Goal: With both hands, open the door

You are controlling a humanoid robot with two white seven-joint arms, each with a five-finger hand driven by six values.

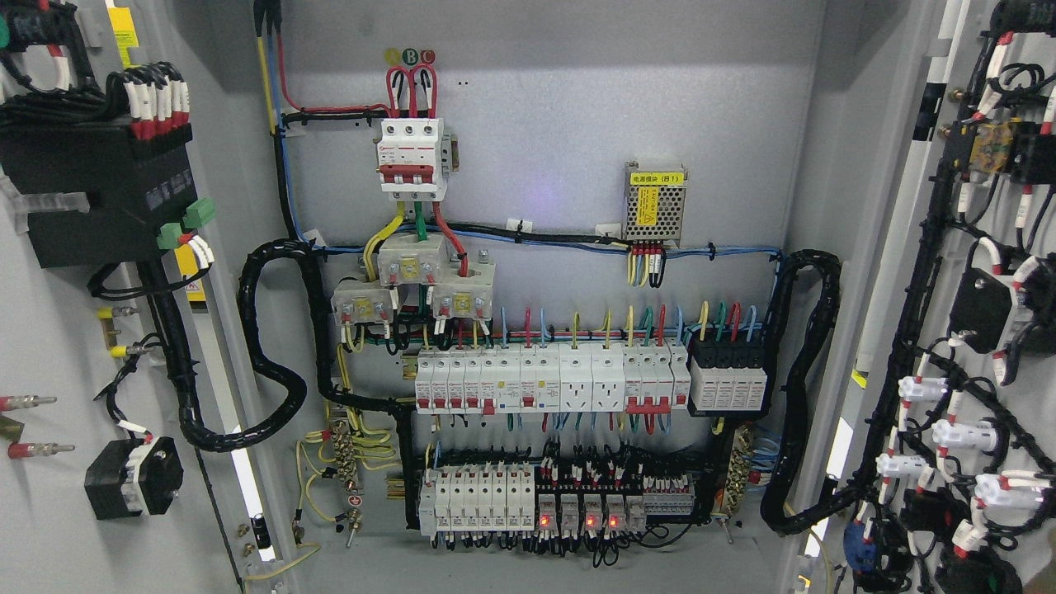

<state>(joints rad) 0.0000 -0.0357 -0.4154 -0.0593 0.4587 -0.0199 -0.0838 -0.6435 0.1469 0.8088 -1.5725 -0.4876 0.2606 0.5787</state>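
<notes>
Both doors stand swung wide: left door (58, 346) at 9 o'clock, right door (973, 330) at 3 o'clock, their wired inner faces showing. Neither robot hand is in view, so its fingers cannot be judged. Between them, the cabinet's back panel (561, 115) carries 2 breaker rows (553, 379).

Cabinet (544, 124) between two open doors (58, 495)

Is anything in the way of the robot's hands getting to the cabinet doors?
No hands show in the head view, so I cannot tell. Both grey metal doors already stand swung wide, the left door and the right door, baring the wired breaker panel. Nothing visible blocks either door.
</notes>
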